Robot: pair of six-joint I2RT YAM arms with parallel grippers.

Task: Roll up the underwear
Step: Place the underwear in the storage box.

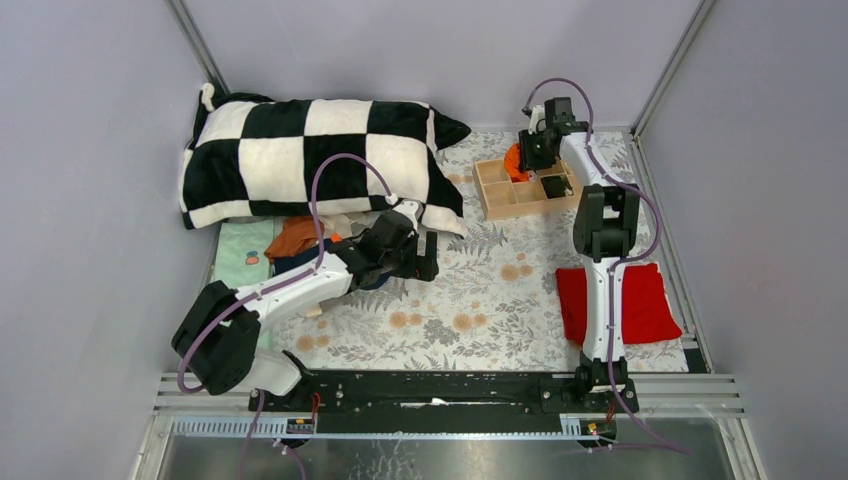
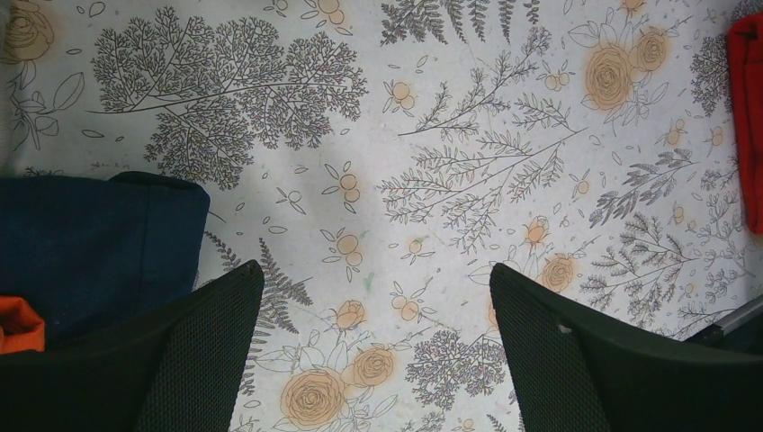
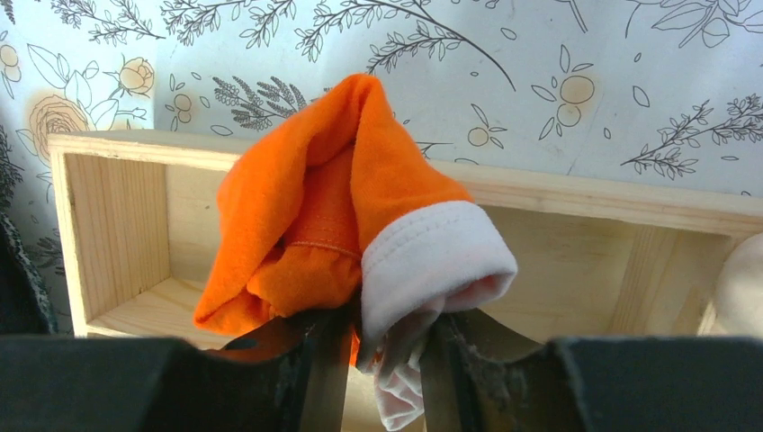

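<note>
My right pincer (image 3: 382, 351) clamped orange briefs (image 3: 333, 207) over the wooden box (image 3: 117, 225) at far right; my left pincer (image 2: 373, 306) gaped wide beside navy briefs (image 2: 90, 243).

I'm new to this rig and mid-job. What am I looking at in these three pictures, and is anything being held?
Two robot arms are bolted side by side. The overhead picture shows both, and the other two come from a camera on each wrist. The left tool is open over the flowered cloth, beside navy underwear. The right tool is shut on the orange underwear, at a wooden divided box. Also lying there are a checked pillow and a red cloth.
</note>
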